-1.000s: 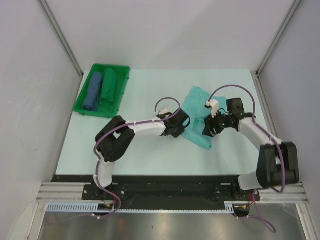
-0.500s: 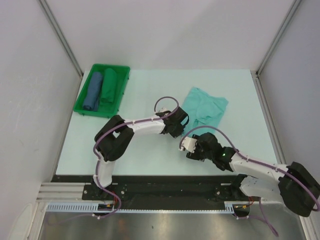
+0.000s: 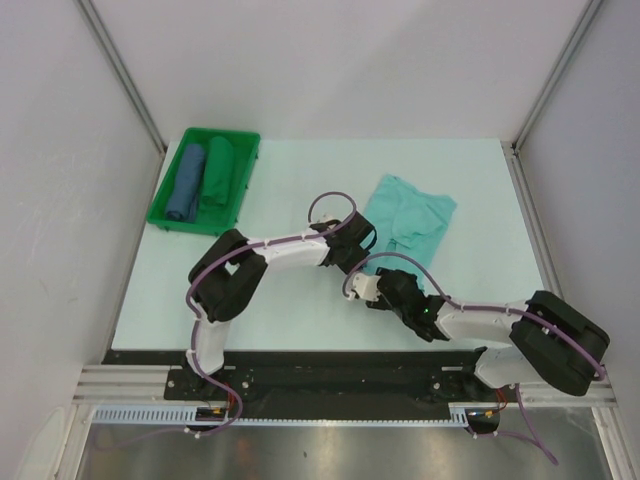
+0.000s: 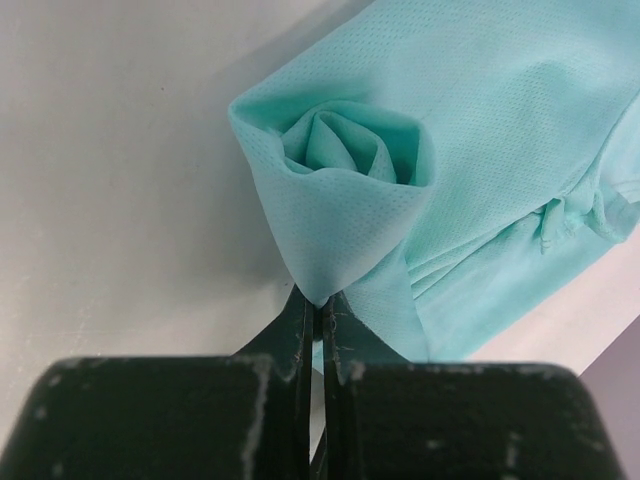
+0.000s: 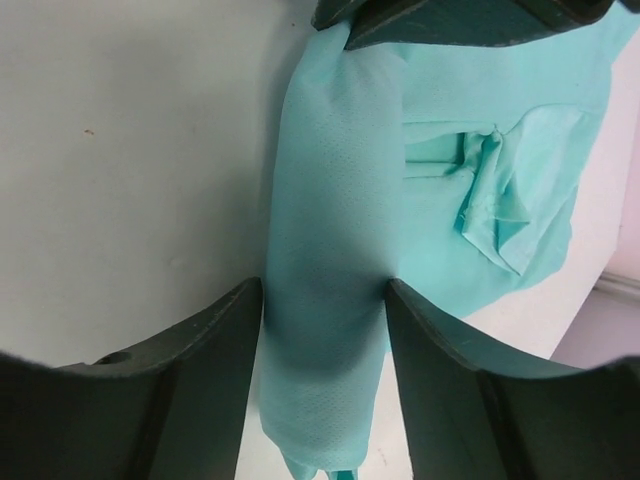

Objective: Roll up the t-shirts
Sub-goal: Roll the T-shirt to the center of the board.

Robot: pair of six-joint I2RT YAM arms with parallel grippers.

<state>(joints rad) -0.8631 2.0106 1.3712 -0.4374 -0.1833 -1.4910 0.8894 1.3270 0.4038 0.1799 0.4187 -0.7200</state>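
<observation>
Two grippers (image 3: pixel 352 243) (image 3: pixel 372 290), three t-shirts (image 3: pixel 408 220), one tray (image 3: pixel 165 212).

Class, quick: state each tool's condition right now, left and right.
Left tool: shut, pinching the rolled end of the mint t-shirt.
Right tool: open, fingers straddling the t-shirt's rolled part.

Left arm reaches forward and right from its base, elbow folded, wrist low over the table centre. Left gripper (image 4: pixel 318 315) has its fingers pressed together, pinching a fold of the mint t-shirt (image 4: pixel 480 150). Right arm lies low, stretched leftward across the near table, forearm almost level. Right gripper (image 5: pixel 325 300) has its fingers (image 5: pixel 215 345) spread, one either side of the shirt's rolled edge, both touching the cloth.
</observation>
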